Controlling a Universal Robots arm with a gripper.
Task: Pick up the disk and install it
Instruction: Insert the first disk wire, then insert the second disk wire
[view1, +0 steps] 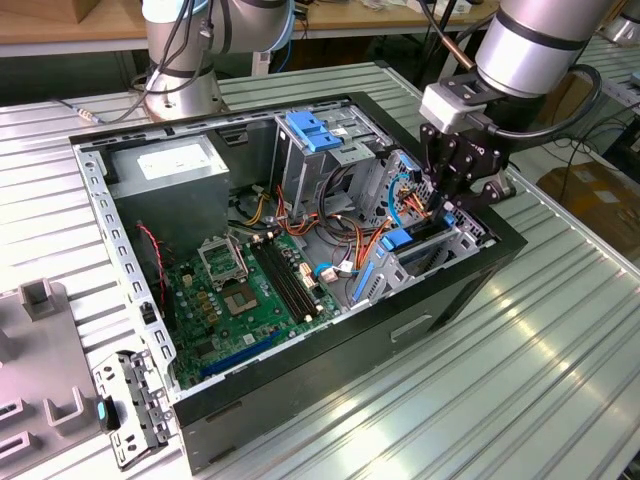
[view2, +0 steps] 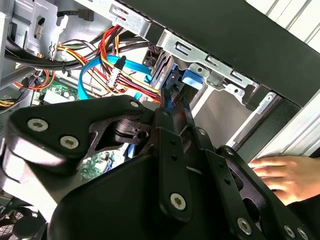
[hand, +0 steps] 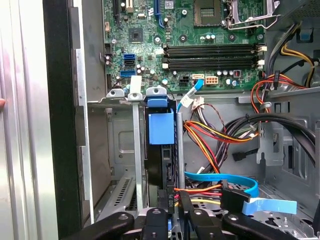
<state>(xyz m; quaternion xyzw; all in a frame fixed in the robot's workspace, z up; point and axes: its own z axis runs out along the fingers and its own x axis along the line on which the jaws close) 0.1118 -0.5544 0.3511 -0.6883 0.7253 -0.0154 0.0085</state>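
The disk (hand: 160, 127) stands on edge in a slot of the drive bay at the case's front corner, its blue carrier tab up and its dark body below. In the exterior view the disk (view1: 398, 240) sits low in the bay at the case's right end, with my gripper (view1: 440, 200) reaching down onto it from above. In both wrist views the black fingers close in on the blue rail: my gripper (hand: 172, 217) is closing on the disk's edge, and my gripper (view2: 167, 106) meets the disk (view2: 191, 77) beside the bay's metal wall.
Orange, red and yellow cables (hand: 215, 135) and a blue flat cable (hand: 225, 180) crowd the bay's side. The motherboard (view1: 250, 290), grey power supply (view1: 170, 160) and blue-latched drive cage (view1: 315, 130) fill the case. A person's hand (view2: 285, 175) rests outside the case wall.
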